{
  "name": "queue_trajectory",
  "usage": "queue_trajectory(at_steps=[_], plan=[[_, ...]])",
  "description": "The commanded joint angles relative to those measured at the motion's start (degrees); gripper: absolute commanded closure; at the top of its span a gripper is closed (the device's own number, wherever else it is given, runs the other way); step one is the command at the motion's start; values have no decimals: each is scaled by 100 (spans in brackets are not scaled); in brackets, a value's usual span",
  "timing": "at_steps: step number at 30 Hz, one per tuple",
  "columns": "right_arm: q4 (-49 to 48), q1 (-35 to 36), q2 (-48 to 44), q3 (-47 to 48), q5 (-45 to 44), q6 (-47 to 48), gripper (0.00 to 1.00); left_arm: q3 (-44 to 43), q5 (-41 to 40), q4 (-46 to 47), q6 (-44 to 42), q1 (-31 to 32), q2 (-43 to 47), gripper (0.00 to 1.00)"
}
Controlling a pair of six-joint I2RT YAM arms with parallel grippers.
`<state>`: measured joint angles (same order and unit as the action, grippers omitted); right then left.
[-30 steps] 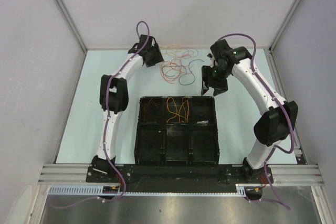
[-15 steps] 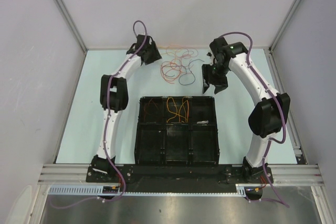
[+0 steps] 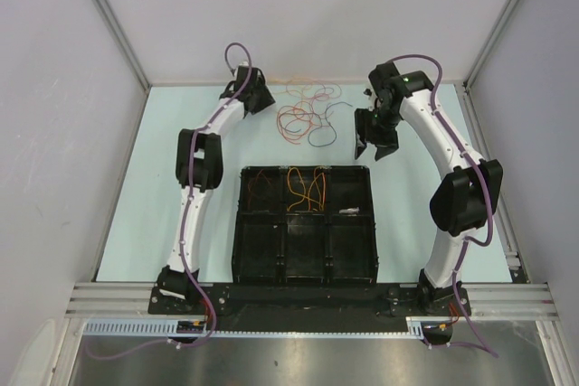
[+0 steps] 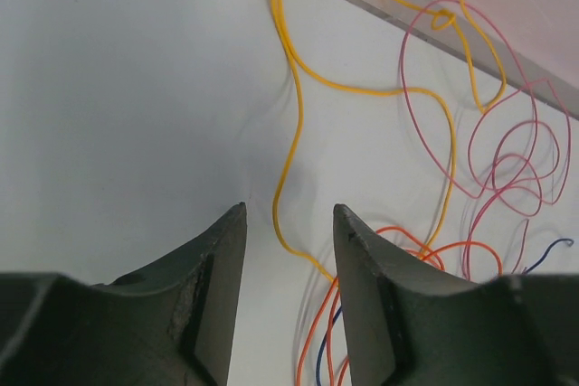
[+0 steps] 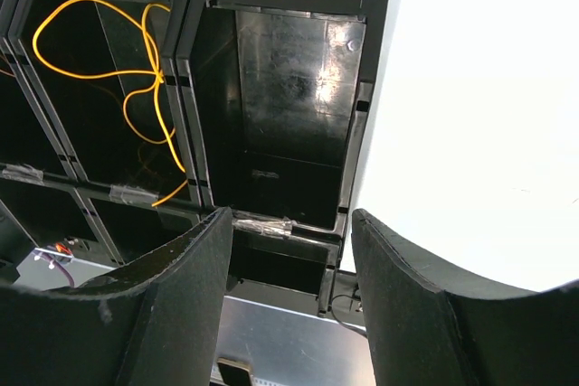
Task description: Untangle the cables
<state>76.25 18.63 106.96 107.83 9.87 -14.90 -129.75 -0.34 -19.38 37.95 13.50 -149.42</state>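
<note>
The cables [image 3: 306, 115] lie in a loose tangle on the table [image 3: 163, 187], in the upper centre of the top view, just beyond the far rim of the black tray [image 3: 353, 250]. Orange, pink and a dark blue strand overlap there. None is lifted.

The left tool [image 4: 289, 214] hangs low at the tangle's left edge, its jaws partly open and clamping nothing. In its wrist view the yellow cable [image 4: 298, 106] snakes down from the top of the frame and passes between the two tips. That placement looks deliberate: this strand runs out alone on the left, clear of the pink loops [image 4: 507, 160] at the right, so it is probably the easiest one to pinch and draw free.

The right tool [image 5: 289, 241] sits to the right of the tangle, near the tray's far right corner, with its jaws about half open and empty. Its camera looks down into an empty compartment [image 5: 289, 88]. Next to that is a compartment holding a sorted cable [image 5: 158, 70]. It seems to be kept out of the way there, leaving the pile to the other arm.
</note>
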Motion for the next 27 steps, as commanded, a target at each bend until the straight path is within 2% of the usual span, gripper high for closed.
queue_trajectory(at_steps=[1,5,8,9,11,21,27], plan=[[171,-26,-52,194,-20,75,41,-208,-10,452,379,-66,-113,54],[180,-26,-61,194,-20,57,41,-217,157,531,494,-66,-183,67],[180,-26,-61,203,-11,66,41,-217,122,584,537,-75,-149,84],[180,-26,-61,203,6,66,41,-217,130,654,546,-75,-122,93],[171,-26,-61,212,15,57,41,-217,200,724,581,-84,-26,100],[39,-26,-113,335,234,-5,41,-7,324,769,1187,-84,1354,100],[-215,-9,-184,431,437,-75,41,-295,578,523,1197,-75,2135,100]])
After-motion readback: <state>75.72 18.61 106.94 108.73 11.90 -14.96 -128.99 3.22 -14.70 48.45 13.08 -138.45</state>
